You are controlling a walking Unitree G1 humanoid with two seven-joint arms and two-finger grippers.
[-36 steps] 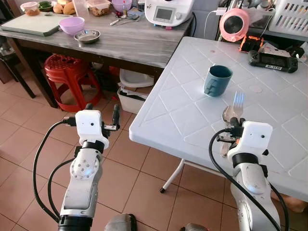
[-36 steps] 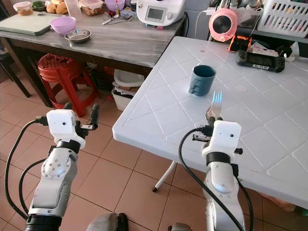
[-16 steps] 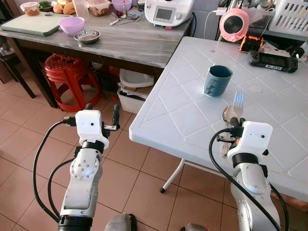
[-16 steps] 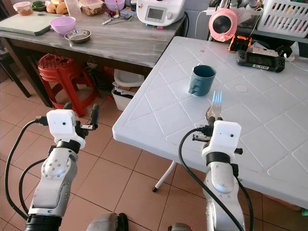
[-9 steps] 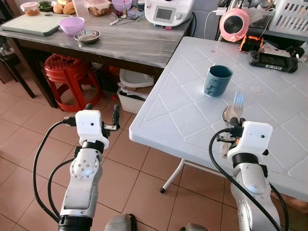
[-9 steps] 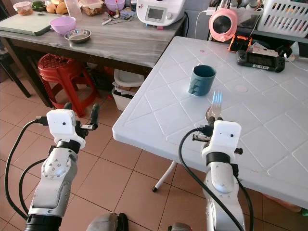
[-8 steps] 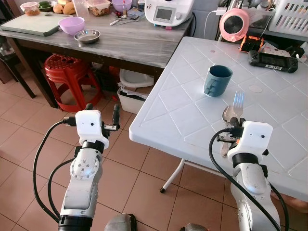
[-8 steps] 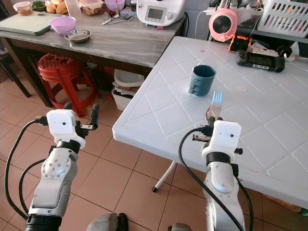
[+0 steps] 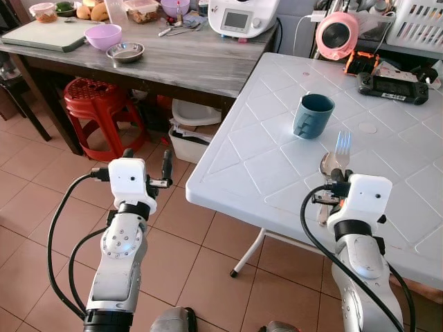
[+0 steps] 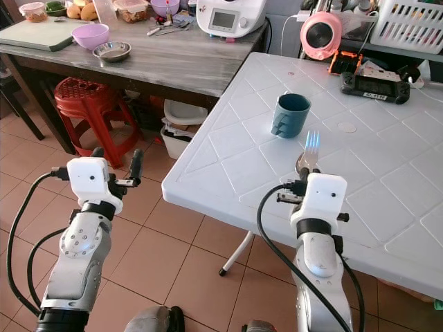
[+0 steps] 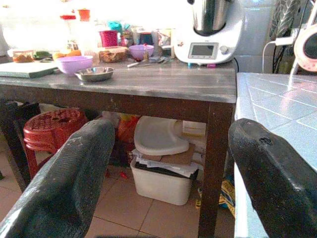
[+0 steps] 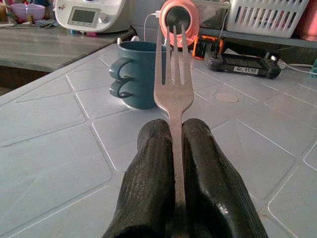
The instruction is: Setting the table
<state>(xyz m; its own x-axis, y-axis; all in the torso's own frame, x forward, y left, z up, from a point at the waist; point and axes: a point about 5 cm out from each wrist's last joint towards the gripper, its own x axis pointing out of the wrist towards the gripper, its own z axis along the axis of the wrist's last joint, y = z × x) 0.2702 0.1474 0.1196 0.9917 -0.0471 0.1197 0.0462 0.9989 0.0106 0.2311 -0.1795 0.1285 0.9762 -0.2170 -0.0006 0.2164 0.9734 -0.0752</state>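
Slim stainless steel fork: clamped by its handle between the two black fingers of my right jaws, tines pointing forward, away from me, held above the near part of the white moulded plastic bench. Judgement: light, stiff, smooth metal, likely to twist or slide in the pads if bumped. The hold sits on the narrow handle just behind the neck; a grip closer to mid-handle would probably balance better.

Round-bowled metal spoon lies flat on the bench just beside the fork's head, under my right wrist; its handle is hidden by the wrist housing.

Dark teal mug with a looped handle stands upright further in, ahead of the tines, apart from both pieces of cutlery.

Left jaws spread wide, holding nothing, hovering over the tiled floor off the bench's corner.

Surface: bench top is embossed in a diamond grid, glossy, so cutlery could skate on it. Far edge carries a black handheld controller and a pink round appliance.

Room: grey wooden side bench to my left with a purple bowl, steel dish and white kitchen machine. Red plastic stool below it.
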